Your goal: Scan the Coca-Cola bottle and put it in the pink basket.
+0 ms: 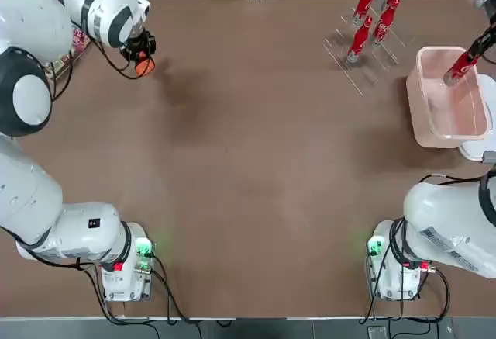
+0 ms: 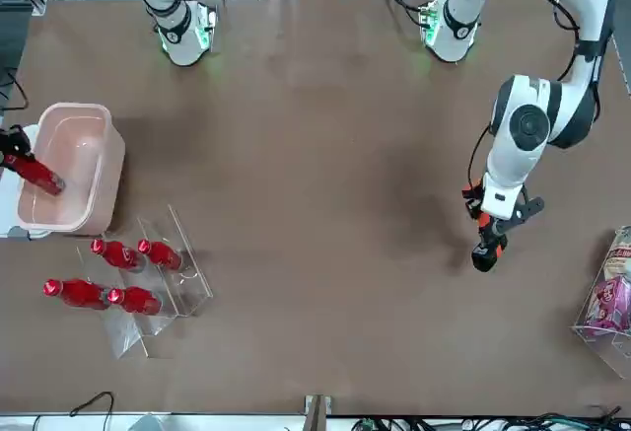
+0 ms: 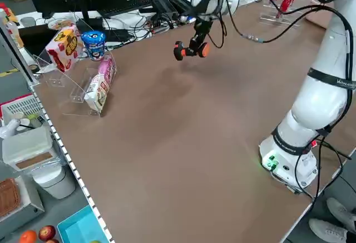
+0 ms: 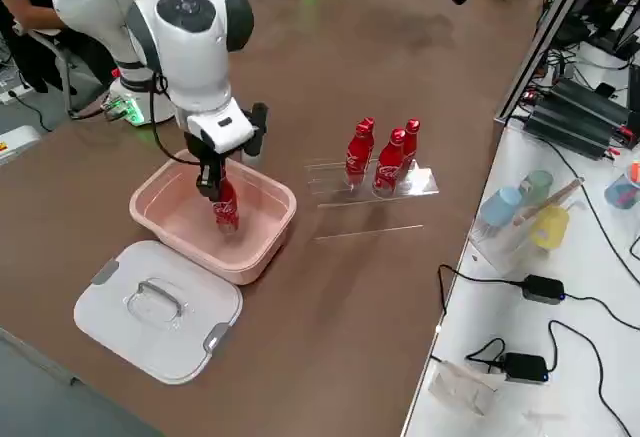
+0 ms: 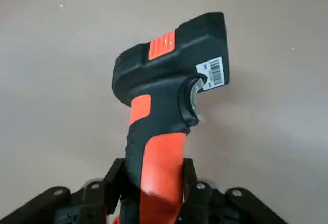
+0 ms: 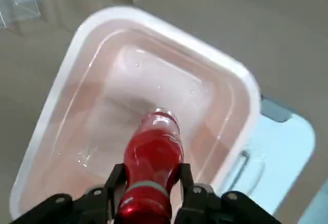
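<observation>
Bottle held over basket, scanner held aloft.

Top view: right gripper (image 1: 474, 50) at 2 o'clock, clamped on the Coca-Cola bottle (image 1: 462, 66), tilted above the pink basket (image 1: 423, 108); left gripper (image 1: 139, 50) at 10 o'clock, closed on the scanner (image 1: 142, 65); four more bottles (image 1: 359, 38) in the clear rack (image 1: 339, 50) at 1 o'clock.
Front view: bottle (image 2: 35, 175) over the basket (image 2: 108, 170) at 9 o'clock; scanner (image 2: 486, 249) at 3 o'clock.
Right side view: bottle (image 4: 225, 207) hung base-down inside the basket rim (image 4: 262, 232); white lid (image 4: 157, 308) lay just beside.
Left wrist view: fingers (image 5: 190, 183) pinched on the orange handle (image 5: 160, 168).
Right wrist view: fingers (image 6: 184, 183) gripped near the bottle's (image 6: 154, 157) cap end, above the basket (image 6: 66, 70).
</observation>
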